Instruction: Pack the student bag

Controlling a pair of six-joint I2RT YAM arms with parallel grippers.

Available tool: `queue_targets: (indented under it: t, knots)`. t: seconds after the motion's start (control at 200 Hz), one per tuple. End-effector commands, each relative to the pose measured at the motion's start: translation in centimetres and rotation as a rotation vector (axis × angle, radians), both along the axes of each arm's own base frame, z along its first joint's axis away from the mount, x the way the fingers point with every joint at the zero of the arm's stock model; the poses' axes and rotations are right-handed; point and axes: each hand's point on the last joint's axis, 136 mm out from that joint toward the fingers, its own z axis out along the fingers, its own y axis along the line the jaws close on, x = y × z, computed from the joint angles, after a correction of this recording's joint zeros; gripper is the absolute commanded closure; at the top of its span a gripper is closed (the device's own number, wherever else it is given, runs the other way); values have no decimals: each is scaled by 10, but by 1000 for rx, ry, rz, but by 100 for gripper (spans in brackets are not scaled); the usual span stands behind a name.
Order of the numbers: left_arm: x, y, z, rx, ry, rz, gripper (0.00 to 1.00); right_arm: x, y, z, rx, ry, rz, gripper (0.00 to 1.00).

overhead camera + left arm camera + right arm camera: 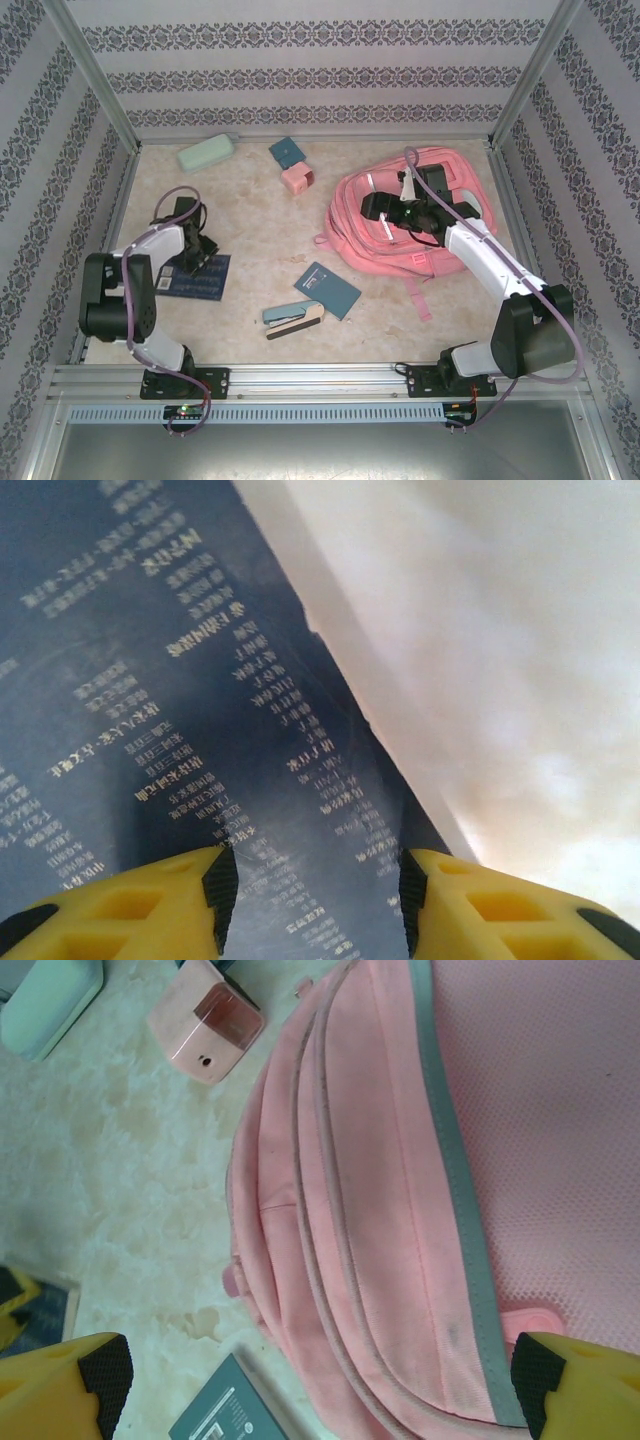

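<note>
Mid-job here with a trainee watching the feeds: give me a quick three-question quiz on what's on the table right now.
1. True or false: the right gripper is open above the backpack.
2. What lies under the left gripper? A) stapler B) dark blue booklet C) mint case
3. Fill in: in the top view, the small pink box sits to the ___ of the backpack.

Key: 1 true; 2 B; 3 left.
</note>
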Motion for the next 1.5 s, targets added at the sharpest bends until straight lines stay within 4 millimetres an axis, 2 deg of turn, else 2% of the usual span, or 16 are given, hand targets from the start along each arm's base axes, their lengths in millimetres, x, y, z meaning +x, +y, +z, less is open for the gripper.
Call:
queue_targets:
  t: [0.0,0.165,0.235,0.3,0.39,0.55,0.61,0.734,0.824,0.919,0.994,1.064,1.179,1.284,1.389,1.494]
  knots:
    - [47,-67,-6,-141,-97,-178,52,7,5,14,2,-35,-7,2]
    - [77,-140,7,-156,-144,-370,53,7,19,12,-1,-31,22,2]
    - [82,-161,15,-173,-166,-423,52,7,28,11,-7,-30,42,2]
    - [84,-169,26,-177,-189,-460,52,6,38,10,-4,-30,65,3]
    - [85,-158,46,-121,-216,-483,51,5,57,7,1,-24,107,4]
    - [95,-114,69,-41,-236,-485,51,-1,102,-4,12,-9,197,14]
    - [104,-101,71,-63,-249,-474,54,-3,122,-12,12,5,239,25]
    - [132,-89,73,-100,-275,-494,62,-11,164,-29,18,36,313,61]
    - [152,-95,68,-125,-268,-529,70,-19,196,-41,11,52,372,77]
    - [168,-99,56,-143,-244,-534,75,-30,230,-58,3,83,437,84]
    - [171,-95,39,-130,-191,-509,78,-40,254,-70,-3,105,479,91]
    - [171,-92,23,-128,-147,-492,83,-48,271,-83,-11,127,520,93]
    - [166,-89,5,-134,-99,-475,84,-55,284,-109,-41,165,549,95]
    - [153,-80,-3,-123,-63,-451,85,-58,284,-131,-50,216,553,95]
    - [133,-65,-7,-101,-29,-424,85,-52,274,-148,-70,260,522,96]
    - [108,-43,-9,-62,8,-372,87,-38,254,-157,-93,274,467,96]
